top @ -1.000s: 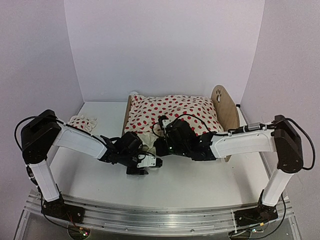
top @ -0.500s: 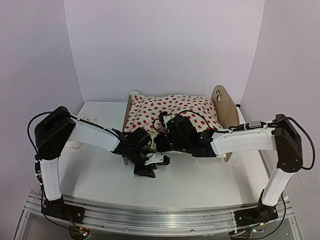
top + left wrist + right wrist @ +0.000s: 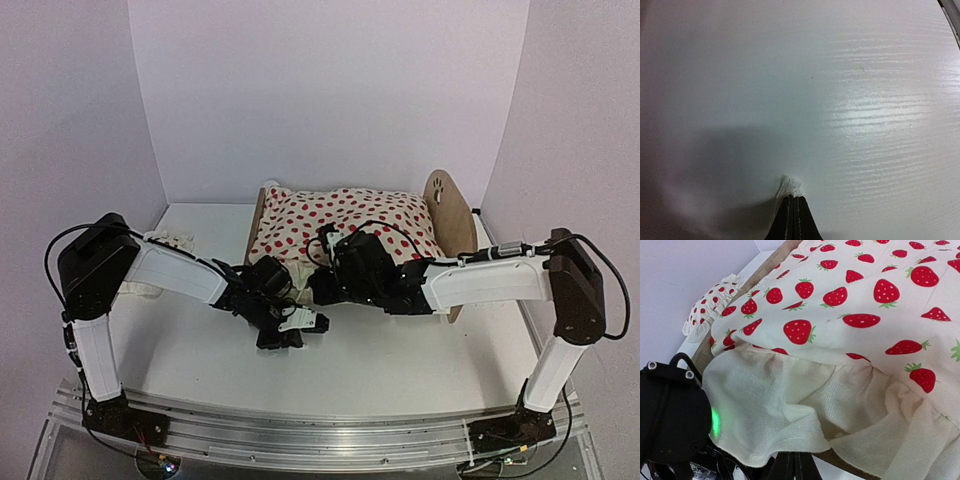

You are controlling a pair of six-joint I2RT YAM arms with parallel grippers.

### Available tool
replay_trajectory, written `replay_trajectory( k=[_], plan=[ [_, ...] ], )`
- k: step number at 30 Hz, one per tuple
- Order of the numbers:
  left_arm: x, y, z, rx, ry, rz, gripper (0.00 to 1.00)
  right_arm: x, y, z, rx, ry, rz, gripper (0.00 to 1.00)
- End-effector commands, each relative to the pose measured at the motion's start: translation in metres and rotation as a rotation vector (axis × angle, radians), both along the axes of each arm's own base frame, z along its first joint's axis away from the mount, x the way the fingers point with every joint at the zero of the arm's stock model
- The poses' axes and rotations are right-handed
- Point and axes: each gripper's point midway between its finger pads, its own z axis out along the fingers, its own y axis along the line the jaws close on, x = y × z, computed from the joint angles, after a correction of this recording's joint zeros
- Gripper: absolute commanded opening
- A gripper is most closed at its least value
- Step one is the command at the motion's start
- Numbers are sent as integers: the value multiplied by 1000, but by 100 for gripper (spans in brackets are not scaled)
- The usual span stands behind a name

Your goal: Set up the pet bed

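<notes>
my left gripper [image 3: 793,200]: pinched shut on a tuft of white cloth [image 3: 789,186], bottom centre
my right gripper [image 3: 794,462]: closed, tips under the blanket [image 3: 840,305] hem, can't tell if it's caught
pet bed [image 3: 450,215]: centre of top view, blanket over it

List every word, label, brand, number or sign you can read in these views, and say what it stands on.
No words, brands or numbers can be read in any view.
One sign only: a paw print on the wooden pet bed headboard.
</notes>
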Motion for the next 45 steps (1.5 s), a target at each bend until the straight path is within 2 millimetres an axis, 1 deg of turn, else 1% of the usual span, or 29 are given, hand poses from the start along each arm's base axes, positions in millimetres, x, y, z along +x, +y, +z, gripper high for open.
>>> replay_trajectory(
  k=[1, 3, 4, 6, 8, 9, 11, 13, 18, 19, 21, 24, 25, 27, 29, 31, 34, 35, 37, 39, 40, 42, 45],
  plan=[
    [-15, 39, 4, 95, 38, 61, 0, -11, 3, 16, 45, -12, 62, 0],
    [-11, 37, 37, 20, 49, 108, 0, -20, 3, 11, 48, 14, 97, 0],
    [-5, 37, 53, -21, 69, 158, 0, -25, 5, 9, 56, 30, 123, 0],
    [2, 42, 81, -96, 133, 240, 0, -38, 7, 4, 71, 73, 177, 0],
    [5, 51, 105, -151, 186, 305, 0, -55, 11, -1, 95, 127, 253, 0],
    [3, 54, 111, -166, 208, 332, 0, -64, 15, -2, 110, 153, 297, 0],
    [0, 60, 116, -181, 275, 402, 0, -81, 19, -4, 133, 196, 366, 0],
    [1, 67, 120, -205, 342, 489, 0, -95, 22, -9, 134, 222, 410, 0],
    [21, 90, 130, -288, 494, 718, 0, -122, 21, -31, 115, 285, 447, 0],
    [22, 94, 131, -300, 524, 753, 0, -129, 23, -36, 99, 286, 456, 0],
    [20, 99, 130, -322, 585, 828, 0, -145, 29, -49, 63, 292, 486, 0],
    [11, 106, 121, -341, 691, 927, 0, -154, 36, -68, 26, 316, 492, 0],
    [8, 109, 117, -339, 716, 952, 0, -154, 37, -75, 13, 327, 483, 1],
    [4, 113, 110, -339, 742, 982, 0, -151, 37, -82, -6, 331, 460, 18],
    [4, 114, 109, -362, 743, 990, 0, -144, 40, -79, -26, 296, 451, 27],
    [6, 117, 107, -382, 741, 999, 0, -130, 45, -66, -41, 215, 434, 33],
    [12, 121, 109, -420, 726, 1011, 0, -101, 59, -33, -56, 36, 393, 34],
    [13, 123, 109, -429, 719, 1017, 0, -91, 62, -27, -73, -25, 378, 32],
    [20, 130, 110, -457, 706, 1047, 0, -76, 76, -11, -54, -135, 364, 26],
    [27, 138, 114, -496, 707, 1071, 0, -64, 94, 3, 13, -242, 358, 22],
    [29, 139, 116, -508, 708, 1070, 0, -60, 101, 6, 40, -284, 354, 20],
    [27, 140, 118, -522, 702, 1055, 0, -50, 110, 5, 61, -332, 327, 17],
    [24, 142, 118, -543, 681, 1038, 0, -39, 120, -2, 60, -366, 291, 14]
  ],
)
